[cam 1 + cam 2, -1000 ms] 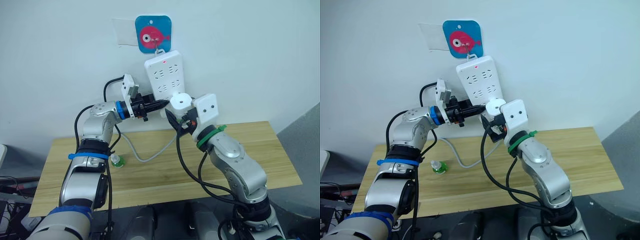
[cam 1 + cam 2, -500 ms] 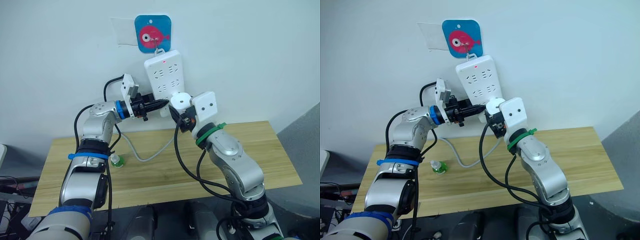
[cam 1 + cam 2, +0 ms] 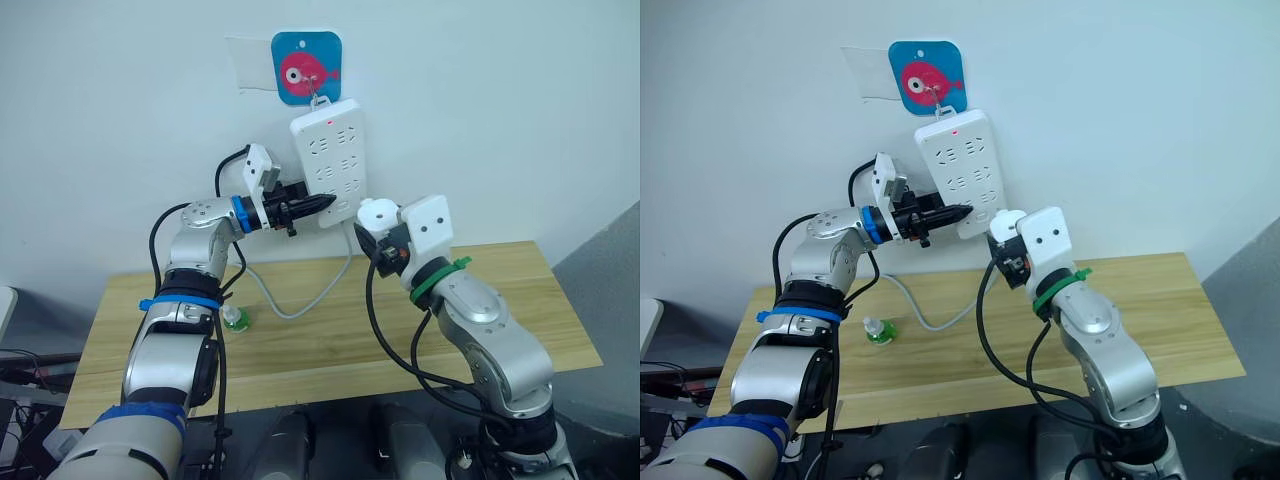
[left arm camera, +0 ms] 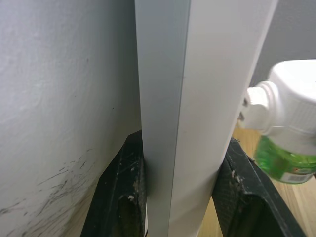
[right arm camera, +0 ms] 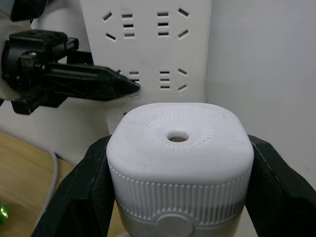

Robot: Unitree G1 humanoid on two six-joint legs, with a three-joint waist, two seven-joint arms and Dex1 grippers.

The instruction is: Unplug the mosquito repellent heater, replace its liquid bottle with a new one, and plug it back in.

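The mosquito repellent heater (image 5: 177,143), a small white rounded unit with a round vent hole, sits between the two black fingers of my right gripper (image 3: 381,230), which is shut on it. It hangs free just below and to the right of the white power strip (image 3: 330,160) on the wall, its plug pins not touching the sockets. A green liquid bottle (image 4: 281,158) is screwed under the heater. My left gripper (image 3: 322,203) is shut on the strip's lower left edge, one finger in front and one behind. Another small green bottle (image 3: 235,319) stands on the table.
The strip hangs from a blue hook plate with a red fish (image 3: 306,68), and its red light is on. Its grey cable (image 3: 300,305) loops down onto the wooden table (image 3: 520,300). The wall is right behind both grippers.
My right gripper has pulled the heater away from the strip's lower sockets, to the right and slightly down. The left gripper keeps its hold on the strip.
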